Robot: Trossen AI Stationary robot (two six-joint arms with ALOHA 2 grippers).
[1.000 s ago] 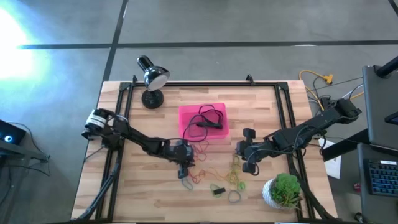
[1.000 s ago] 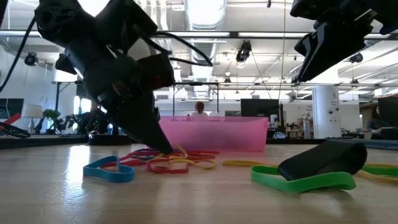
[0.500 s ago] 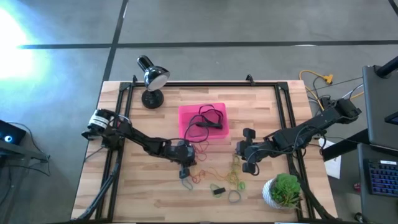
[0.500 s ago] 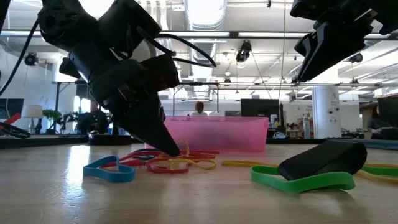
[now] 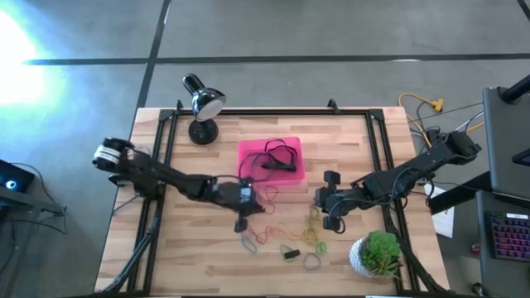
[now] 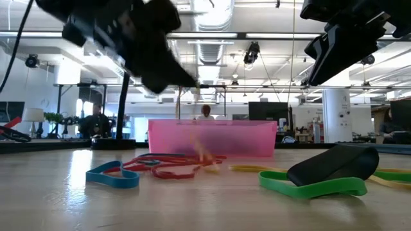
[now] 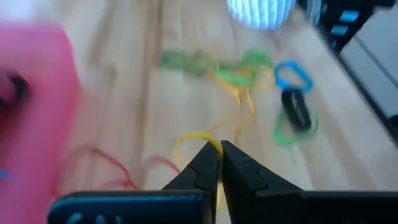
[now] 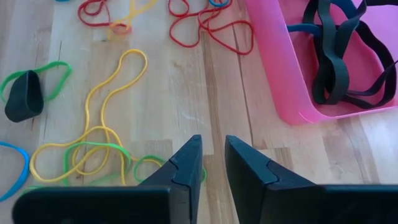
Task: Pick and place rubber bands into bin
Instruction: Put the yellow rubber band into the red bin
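Observation:
Rubber bands (image 5: 290, 236) lie loose on the wood, near of the pink bin (image 5: 271, 163): yellow and green ones (image 8: 93, 137), red ones (image 8: 211, 28), a blue one (image 6: 112, 174) and a broad black one (image 6: 334, 163). Black bands (image 8: 339, 56) lie inside the bin. My left gripper (image 5: 241, 223) is above the left part of the pile, raised well off the table (image 6: 191, 82), and shut on a yellow band. My right gripper (image 5: 318, 199) hovers right of the bin, above the yellow and green bands, its fingers slightly open (image 8: 212, 146). My left gripper (image 7: 216, 148) pinches a thin yellow rubber band (image 7: 198, 138) between its fingertips, coming from above and slanting down. The band hangs slack below the fingers as a blurred yellow streak (image 6: 202, 154), with its lower end close to the table.
A black desk lamp (image 5: 201, 103) stands at the far left corner, and a plant in a white pot (image 5: 377, 255) at the near right. Black frame rails (image 5: 166, 165) run along the table's sides. Yellow cables (image 5: 422, 108) lie off the right edge.
My left gripper has shut, risen from the pile and drawn back a little toward the bin. The yellow band that lay on the table among the red ones has come up with it and now dangles. My right arm has kept still.

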